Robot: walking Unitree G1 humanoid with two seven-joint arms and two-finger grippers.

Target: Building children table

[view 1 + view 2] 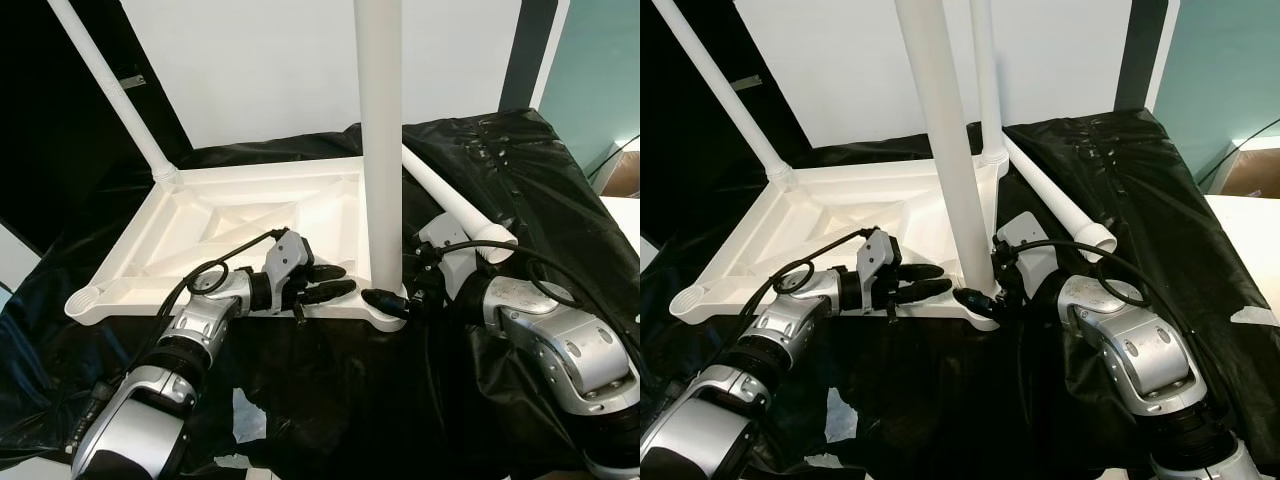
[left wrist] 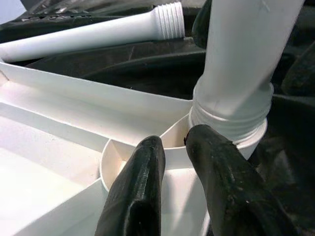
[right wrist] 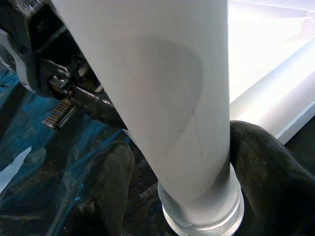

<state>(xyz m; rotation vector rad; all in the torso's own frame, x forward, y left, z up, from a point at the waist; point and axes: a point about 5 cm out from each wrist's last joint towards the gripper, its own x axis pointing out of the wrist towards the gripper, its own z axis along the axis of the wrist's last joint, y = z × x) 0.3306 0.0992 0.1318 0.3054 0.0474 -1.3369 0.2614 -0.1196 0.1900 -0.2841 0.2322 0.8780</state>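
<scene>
The white tabletop (image 1: 190, 215) lies upside down on black cloth. One white leg (image 1: 380, 150) stands upright in the near right corner socket. My right gripper (image 1: 388, 298) is shut around this leg's base, with a black finger (image 3: 266, 167) on each side. My left gripper (image 1: 330, 282) is empty over the tabletop's near rim just left of that socket, its fingers (image 2: 133, 196) slightly apart. Another leg (image 1: 110, 90) stands at the far left corner and a third (image 1: 985, 80) at the far right corner. A loose leg (image 1: 450, 205) lies on the cloth to the right.
The near left corner socket (image 1: 85, 298) holds no leg. Black cloth (image 1: 520, 170) covers the work surface, with white scraps (image 1: 245, 415) near the front. A white wall stands behind, and a pale table edge (image 1: 1250, 250) is at the right.
</scene>
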